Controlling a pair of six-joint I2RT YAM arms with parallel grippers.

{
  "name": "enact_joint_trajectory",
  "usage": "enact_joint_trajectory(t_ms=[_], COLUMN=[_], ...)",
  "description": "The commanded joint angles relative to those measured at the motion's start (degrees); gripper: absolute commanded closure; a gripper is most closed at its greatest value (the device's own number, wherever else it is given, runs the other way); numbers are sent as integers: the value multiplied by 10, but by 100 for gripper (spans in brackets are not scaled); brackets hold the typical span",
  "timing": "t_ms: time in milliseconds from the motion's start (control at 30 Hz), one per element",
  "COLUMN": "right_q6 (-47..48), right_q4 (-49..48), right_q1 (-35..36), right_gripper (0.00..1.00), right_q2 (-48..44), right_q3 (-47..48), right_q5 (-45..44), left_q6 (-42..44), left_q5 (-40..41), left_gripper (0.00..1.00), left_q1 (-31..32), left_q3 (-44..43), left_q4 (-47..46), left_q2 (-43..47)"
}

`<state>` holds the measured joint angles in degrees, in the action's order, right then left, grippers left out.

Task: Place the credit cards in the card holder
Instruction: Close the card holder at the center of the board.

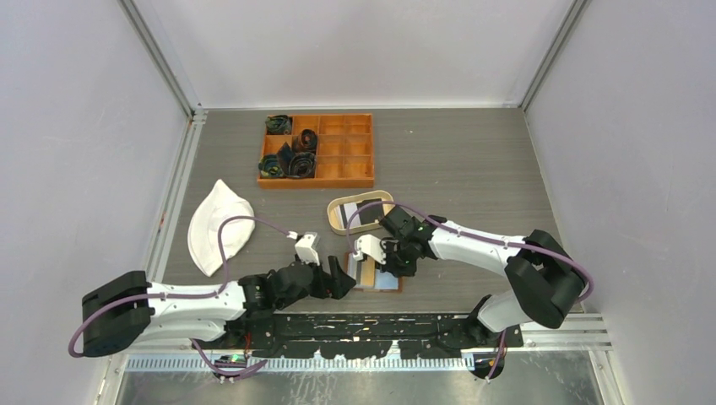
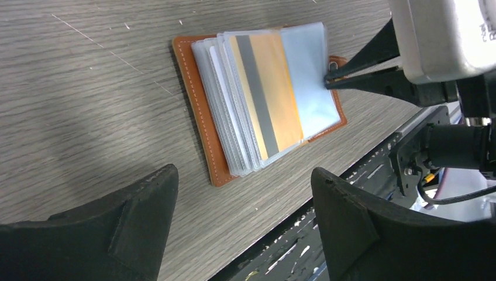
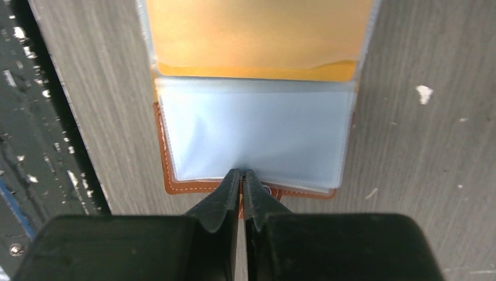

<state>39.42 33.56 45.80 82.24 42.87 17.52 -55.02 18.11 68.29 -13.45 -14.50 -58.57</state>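
The brown card holder lies open near the table's front edge, its clear sleeves fanned out; it also shows in the left wrist view and the right wrist view. One sleeve holds an orange card with a grey stripe, and a light blue card sits in the sleeve nearest the right arm. My right gripper is shut, its tips pinching that card's outer edge. My left gripper is open and empty, hovering just left of the holder. More cards lie in the oval tray.
The oval beige tray stands just behind the holder. An orange compartmented box with dark rolled items is at the back. A white folded cloth lies at the left. The black table edge rail runs close to the holder.
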Motion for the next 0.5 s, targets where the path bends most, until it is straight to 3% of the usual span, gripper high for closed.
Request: enact_joint_trajectory(t_ms=[0,200,467], right_q6=[-29,-81,-32], right_q4=[-44,-26,23], right_q1=[0,-37,-118], right_gripper=[86,80,55], right_q2=[14,-13,-72], right_q3=[8,39,33], right_q5=[-90,-37,33], left_q6=[-45,-80,-90], left_q5=[-21,-27,-22], left_gripper=[19,24,28], left_q1=[-15,-27,-31], left_q3=[3,8,11], left_q4=[-64,-84,-91], left_q2=[-24,-58,-63])
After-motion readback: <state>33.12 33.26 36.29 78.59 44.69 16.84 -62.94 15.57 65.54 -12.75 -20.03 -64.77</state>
